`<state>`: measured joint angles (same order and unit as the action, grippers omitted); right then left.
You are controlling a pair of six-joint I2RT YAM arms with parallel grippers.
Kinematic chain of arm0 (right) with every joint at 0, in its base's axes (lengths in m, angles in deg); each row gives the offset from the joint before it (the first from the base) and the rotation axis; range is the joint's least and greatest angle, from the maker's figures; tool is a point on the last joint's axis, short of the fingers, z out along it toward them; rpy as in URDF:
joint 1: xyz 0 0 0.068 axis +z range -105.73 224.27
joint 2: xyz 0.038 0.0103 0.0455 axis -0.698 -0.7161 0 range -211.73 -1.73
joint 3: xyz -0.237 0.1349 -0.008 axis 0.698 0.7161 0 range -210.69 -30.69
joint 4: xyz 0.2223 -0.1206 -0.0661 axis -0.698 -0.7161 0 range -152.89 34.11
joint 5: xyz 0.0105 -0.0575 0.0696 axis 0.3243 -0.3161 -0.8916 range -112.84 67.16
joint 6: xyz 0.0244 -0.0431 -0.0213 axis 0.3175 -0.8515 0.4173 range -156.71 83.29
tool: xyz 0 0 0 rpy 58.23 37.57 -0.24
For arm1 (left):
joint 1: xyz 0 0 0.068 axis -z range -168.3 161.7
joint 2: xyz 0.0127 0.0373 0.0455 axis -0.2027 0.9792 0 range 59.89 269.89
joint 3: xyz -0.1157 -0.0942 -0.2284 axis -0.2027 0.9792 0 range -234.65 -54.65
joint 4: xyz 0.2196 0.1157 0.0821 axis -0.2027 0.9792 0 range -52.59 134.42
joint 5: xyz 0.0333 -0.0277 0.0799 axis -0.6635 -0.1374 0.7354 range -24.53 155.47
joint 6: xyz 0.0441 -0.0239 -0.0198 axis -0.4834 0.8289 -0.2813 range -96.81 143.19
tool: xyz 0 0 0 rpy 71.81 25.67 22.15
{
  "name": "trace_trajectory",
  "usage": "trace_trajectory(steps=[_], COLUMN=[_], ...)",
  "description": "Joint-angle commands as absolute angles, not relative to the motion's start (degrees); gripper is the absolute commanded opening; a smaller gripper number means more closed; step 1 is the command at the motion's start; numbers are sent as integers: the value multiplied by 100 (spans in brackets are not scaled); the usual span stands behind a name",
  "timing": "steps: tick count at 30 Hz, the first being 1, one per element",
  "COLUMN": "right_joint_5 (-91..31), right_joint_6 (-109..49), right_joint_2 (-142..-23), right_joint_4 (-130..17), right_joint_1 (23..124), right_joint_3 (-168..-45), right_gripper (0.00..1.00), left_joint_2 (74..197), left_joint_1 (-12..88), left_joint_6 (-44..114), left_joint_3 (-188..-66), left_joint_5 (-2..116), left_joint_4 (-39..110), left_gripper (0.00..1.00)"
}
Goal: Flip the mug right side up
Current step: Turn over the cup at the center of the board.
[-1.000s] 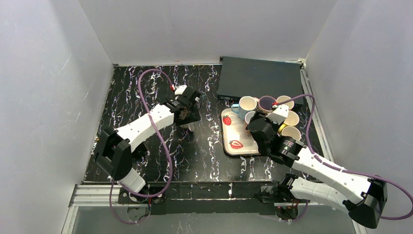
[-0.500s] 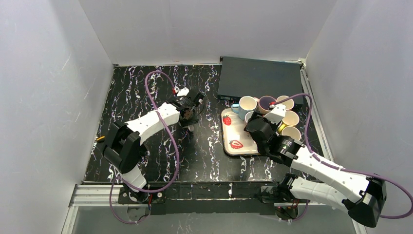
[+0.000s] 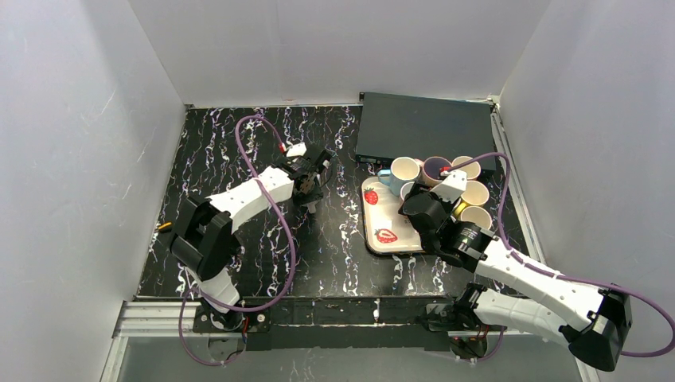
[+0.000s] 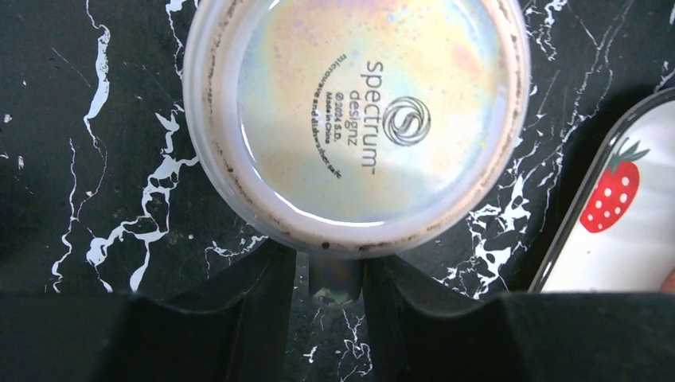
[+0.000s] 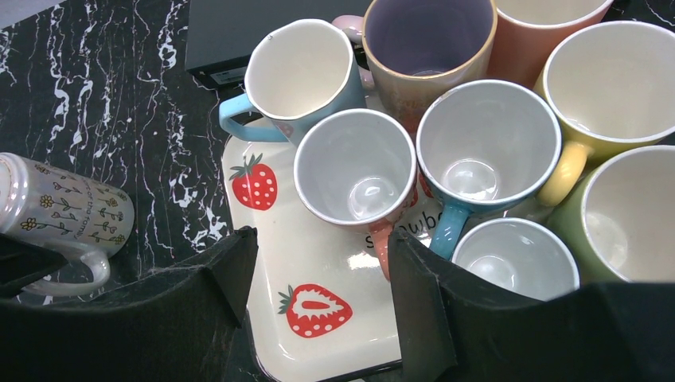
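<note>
Now your left gripper (image 4: 333,274) is closing on the handle of the floral mug (image 4: 354,119), mid-table toward the far edge, its base facing your wrist camera. Your right gripper (image 5: 318,263) hangs released above the tray (image 5: 275,243).

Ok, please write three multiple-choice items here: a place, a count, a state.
1. Where is the floral mug relative to the tray? A on it; B on the table, to its left; C behind it.
2. How many strawberries show on the tray in the right wrist view? A one; B four; C two.
3. How does the floral mug stand? A base up; B rim up; C in pieces.
B, black marble surrounds it, off the tray; C, two red prints show; A, the left wrist view shows its printed base.
</note>
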<state>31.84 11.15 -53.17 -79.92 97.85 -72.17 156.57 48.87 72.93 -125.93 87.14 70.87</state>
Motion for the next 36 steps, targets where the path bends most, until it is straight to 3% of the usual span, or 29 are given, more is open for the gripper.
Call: trace_trajectory(steps=[1, 5, 8, 9, 17, 24, 36], right_joint_5=[3254, 3241, 3242, 3237, 2811, 1391, -493], right_joint_6=[1154, 1155, 1154, 1154, 1002, 603, 1353], right_joint_2=[-5303, -5341, -5343, -5341, -5206, -4805, -5006], right_joint_4=[-7871, -7862, -7860, -7869, -7559, -5922, -3335], right_joint_1=[9750, 9751, 9748, 9752, 9746, 9741, 9741], right_joint_3=[-7324, -7351, -7358, -7358, -7393, -7001, -6937], right_gripper=[68, 68, 68, 68, 73, 90, 94], left_joint_2=[15763, 15833, 15786, 15729, 14600, 13781, 13230], left_joint_1=[4772, 4700, 4677, 4677, 4677, 4647, 4395], left_joint_6=[7405, 7400, 7332, 7265, 5941, 5516, 5992], left_joint_3=[-12712, -12733, -12710, -12683, -12747, -12920, -13410], left_joint_5=[8918, 8806, 8749, 8738, 8291, 7538, 5669], left_joint_4=[7224, 7211, 7125, 7045, 6116, 5412, 4191], left_gripper=[32, 24, 3, 0, 0, 0, 0])
